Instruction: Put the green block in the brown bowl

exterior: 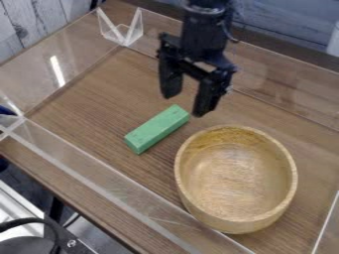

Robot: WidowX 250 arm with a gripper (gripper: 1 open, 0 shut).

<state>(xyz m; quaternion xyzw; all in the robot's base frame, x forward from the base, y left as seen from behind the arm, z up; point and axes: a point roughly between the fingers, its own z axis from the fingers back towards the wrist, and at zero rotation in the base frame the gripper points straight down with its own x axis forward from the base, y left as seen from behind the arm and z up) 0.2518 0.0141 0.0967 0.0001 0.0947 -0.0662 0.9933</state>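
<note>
The green block (158,128) lies flat on the wooden table, just left of the brown bowl (239,177), which sits empty at the lower right. My gripper (189,90) hangs above the table, pointing down, a little above and to the right of the block's far end. Its two black fingers (171,81) stand apart with nothing between them, so it is open.
Clear acrylic walls (79,159) fence the table on the left and front, with a folded clear corner piece (122,28) at the back left. A black cable (34,233) lies outside the front wall at lower left.
</note>
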